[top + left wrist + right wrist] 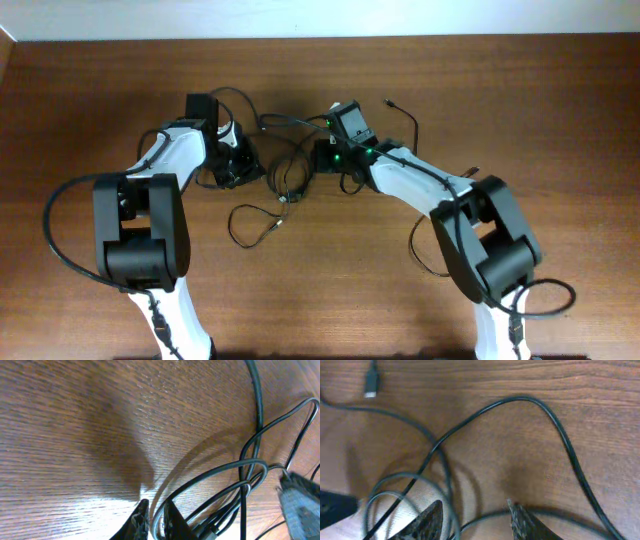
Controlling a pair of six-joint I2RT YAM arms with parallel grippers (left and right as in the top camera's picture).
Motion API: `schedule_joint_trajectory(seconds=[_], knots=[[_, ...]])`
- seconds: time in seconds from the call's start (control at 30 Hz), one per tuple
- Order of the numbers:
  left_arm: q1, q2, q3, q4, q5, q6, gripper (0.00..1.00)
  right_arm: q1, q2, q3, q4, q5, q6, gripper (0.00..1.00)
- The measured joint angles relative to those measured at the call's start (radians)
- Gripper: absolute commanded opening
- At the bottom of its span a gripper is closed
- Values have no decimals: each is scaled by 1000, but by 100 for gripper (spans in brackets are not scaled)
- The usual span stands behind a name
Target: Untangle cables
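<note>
— Where are my cables?
— Your cables lie in a loose tangle on the table, midway from side to side and in its far half. One loop trails toward the table's near edge.
— And my left gripper?
— Your left gripper sits low over the table with its jaws narrow, pinching one black strand.
— The right one?
— Your right gripper has its jaws well apart. A strand crosses the gap, and neither finger presses it. One plug lies flat on the table.
</note>
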Motion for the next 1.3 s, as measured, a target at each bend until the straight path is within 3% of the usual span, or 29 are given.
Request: schedule_joint_trajectory(seconds=[0.13,0.37,0.43,0.6,0.7,0.8,1.1,1.23,1.27,1.3], knots=[[0,0,0,0,4,0,12,0,35,19,-24,23,-4,37],[0,0,0,0,7,0,11,-4,2,110,-623,29,-9,37],[0,0,0,1,7,0,11,-14,14,134,-833,29,-53,44],[0,0,0,0,7,0,15,-29,35,140,-999,21,-162,43],[0,0,0,0,7,0,16,-43,74,214,-1065,-14,-208,45],[0,0,0,1,7,0,16,-39,93,353,-1071,-39,-304,54],[0,0,0,0,7,0,17,20,93,340,-831,-47,-634,53],[0,0,0,0,7,0,17,29,81,251,-756,-3,-696,38],[0,0,0,0,7,0,17,29,70,233,-748,7,-698,13],[0,0,0,0,7,0,17,30,60,212,-732,28,-706,4]])
